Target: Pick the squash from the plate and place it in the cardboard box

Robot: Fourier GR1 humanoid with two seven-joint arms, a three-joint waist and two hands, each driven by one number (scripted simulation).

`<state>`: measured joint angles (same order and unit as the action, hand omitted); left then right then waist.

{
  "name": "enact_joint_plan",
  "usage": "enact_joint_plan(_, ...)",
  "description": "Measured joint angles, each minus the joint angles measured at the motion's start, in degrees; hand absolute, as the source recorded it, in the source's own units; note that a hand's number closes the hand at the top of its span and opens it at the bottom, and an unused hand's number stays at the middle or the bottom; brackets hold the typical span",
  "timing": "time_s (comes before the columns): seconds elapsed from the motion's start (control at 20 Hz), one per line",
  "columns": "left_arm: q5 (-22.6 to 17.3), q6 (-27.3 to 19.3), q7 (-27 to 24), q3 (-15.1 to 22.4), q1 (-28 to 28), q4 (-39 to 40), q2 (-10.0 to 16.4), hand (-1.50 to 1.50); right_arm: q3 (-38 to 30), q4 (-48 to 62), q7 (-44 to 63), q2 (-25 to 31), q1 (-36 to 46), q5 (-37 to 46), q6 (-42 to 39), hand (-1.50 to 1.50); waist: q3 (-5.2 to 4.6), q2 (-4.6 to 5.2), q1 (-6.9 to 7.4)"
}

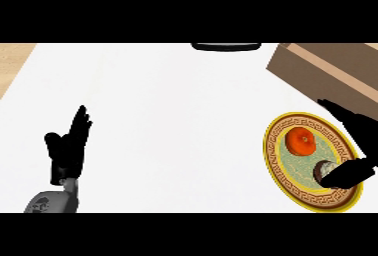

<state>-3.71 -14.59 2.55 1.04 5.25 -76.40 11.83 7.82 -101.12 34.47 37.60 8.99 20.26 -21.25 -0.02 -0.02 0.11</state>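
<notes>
Wide open and holding nothing, the right hand [353,122] spreads beside the orange squash [300,140] on its plate [275,155] at the right edge (cardboard box [325,70] just beyond), with white counter [184,115] stretching left to the open left hand [68,150].

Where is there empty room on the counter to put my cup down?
The wide white middle of the counter is bare, from the resting left hand across to the plate and up to the dark object. The right side is crowded: the squash on the plate, the right hand over it, and the cardboard box behind.
</notes>
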Motion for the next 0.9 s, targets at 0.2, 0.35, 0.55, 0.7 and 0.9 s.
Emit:
enact_joint_plan(0.2,0.6,0.79,-1.02,-0.82,0.08,1.06,-0.4,0.0,-0.26,0.18,2.29,-2.55,0.96,2.86,-2.29,-1.5,0.01,0.01,-0.03)
enact_joint_plan(0.35,1.55,0.09,0.15,-0.57,-0.02,-0.45,-1.31,0.0,0.44,1.06,3.33,-5.31,1.58,5.71,-2.9,-1.5,0.01,0.0,0.01)
enact_joint_plan(0.55,1.69,1.32,-2.1,-1.77,-0.66,1.27,-1.69,0.0,-0.56,2.19,3.94,-8.11,2.36,8.52,-3.95,-1.5,0.02,0.01,-0.02)
enact_joint_plan(0.7,2.37,0.99,-1.92,-1.86,-0.34,1.28,-2.69,0.0,-2.36,3.79,2.76,-9.18,2.45,9.94,-5.04,-1.5,0.01,0.01,-0.04)
enact_joint_plan(0.9,2.43,2.35,-1.05,-3.08,0.83,1.95,-1.94,0.0,-2.61,5.59,3.26,-11.67,3.45,12.65,-5.77,-1.5,0.01,0.01,-0.03)
